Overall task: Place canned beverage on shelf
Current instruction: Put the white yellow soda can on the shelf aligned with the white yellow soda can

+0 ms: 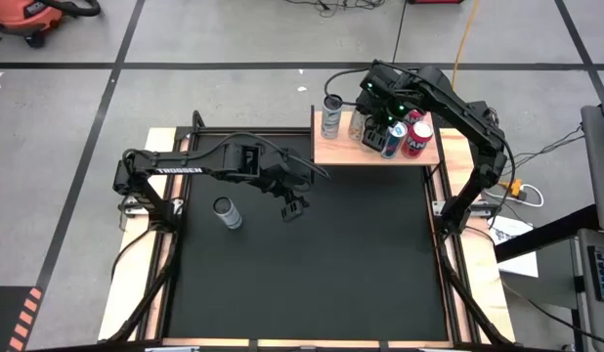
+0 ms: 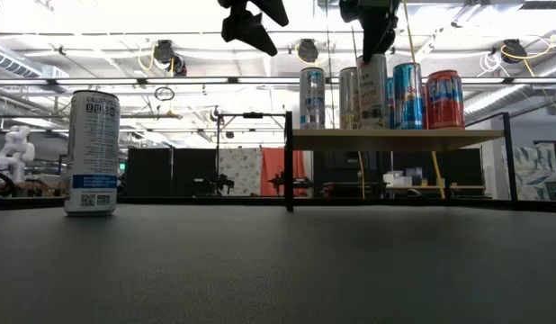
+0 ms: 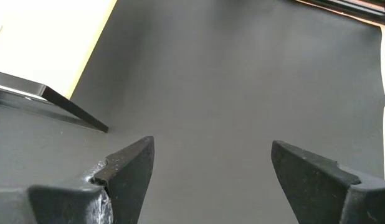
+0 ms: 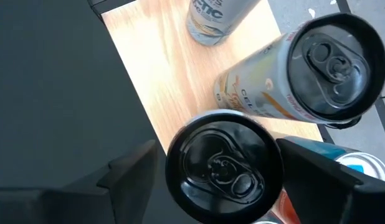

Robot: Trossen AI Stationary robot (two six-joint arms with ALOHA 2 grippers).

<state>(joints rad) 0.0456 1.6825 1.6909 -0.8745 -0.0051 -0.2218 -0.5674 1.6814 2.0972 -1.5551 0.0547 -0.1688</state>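
Right pincer [image 1: 373,128] fingers apart around black-topped can [image 4: 223,167] on wooden shelf [image 1: 346,150], far right | left pincer [image 1: 294,208] apart above mat | white can [image 1: 226,212] upright, worktop's left

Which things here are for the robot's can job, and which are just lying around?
For the job:
the wooden shelf
the cans on it
the lone can on the black mat
the right gripper, over the shelf
the left gripper, over the mat

Just lying about:
the orange vacuum on the floor
the yellow cable
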